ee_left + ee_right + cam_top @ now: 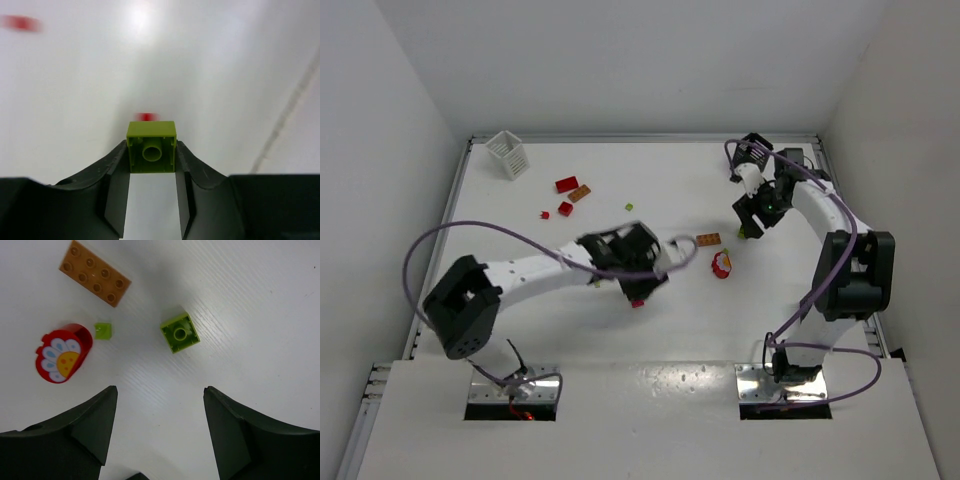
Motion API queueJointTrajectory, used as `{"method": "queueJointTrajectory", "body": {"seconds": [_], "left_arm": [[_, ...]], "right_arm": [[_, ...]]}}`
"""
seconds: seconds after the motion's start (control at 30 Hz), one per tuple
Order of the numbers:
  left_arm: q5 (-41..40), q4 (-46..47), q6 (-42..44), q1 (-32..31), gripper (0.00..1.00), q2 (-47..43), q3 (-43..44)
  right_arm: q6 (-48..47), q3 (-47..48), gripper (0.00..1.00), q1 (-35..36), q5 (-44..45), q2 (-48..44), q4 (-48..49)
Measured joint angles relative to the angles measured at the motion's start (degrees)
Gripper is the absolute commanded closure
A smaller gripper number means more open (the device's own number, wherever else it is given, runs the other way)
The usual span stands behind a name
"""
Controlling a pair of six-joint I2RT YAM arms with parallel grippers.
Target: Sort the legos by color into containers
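Note:
My left gripper (151, 155) is shut on a yellow-green brick (151, 146), held by its sides with the hollow underside facing the camera, above the table. In the top view that gripper (638, 278) is at mid-table. My right gripper (160, 388) is open and empty above the table. Just beyond its fingertips lies another yellow-green brick (180, 332), with a tiny green piece (103, 330), a red flower brick (64, 352) and an orange-brown plate (95, 273) to its left. In the top view the right gripper (756, 220) is at the right.
A white basket (507, 153) stands at the back left and a black basket (752, 152) at the back right behind the right arm. Red bricks (566, 184) and an orange-brown one (579, 193) lie at the back left. A red brick (637, 301) lies under the left gripper.

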Motion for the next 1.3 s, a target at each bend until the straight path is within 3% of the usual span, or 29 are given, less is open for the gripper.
{"method": "queueJointTrajectory", "body": {"seconds": [0.23, 0.37, 0.47, 0.57, 0.67, 1.1, 1.3], "left_arm": [[1.18, -1.81, 1.44, 34.75, 0.63, -0.28, 23.41], [1.25, -3.21, 0.02, 48.98, 0.63, 10.32, 41.70], [1.25, -4.13, -1.73, 55.34, 0.63, 23.02, 58.14], [0.07, -5.62, -3.26, 59.34, 0.61, 33.79, 69.96], [-2.62, -6.97, -4.07, 61.16, 0.59, 40.19, 74.55], [-8.41, -3.19, -6.14, 64.96, 0.59, 43.52, 74.64], [-9.51, -1.62, -6.36, 67.04, 0.50, 44.96, 74.64]], "right_arm": [[4.00, 2.19, 0.30, 1.25, -5.68, -2.84, -0.90], [5.20, 3.54, 0.30, 2.89, -7.23, -3.13, -1.22], [5.70, 4.35, 0.30, 3.87, -7.89, -3.15, -1.22], [6.84, 4.90, 0.30, 4.44, -8.11, -3.15, -1.33], [7.39, 5.40, 0.30, 4.50, -8.11, -3.15, -1.31], [7.69, 5.49, 0.29, 4.63, -8.09, -2.93, -2.34], [7.10, 5.49, 0.27, 4.83, -8.09, -2.84, -3.69]]}}
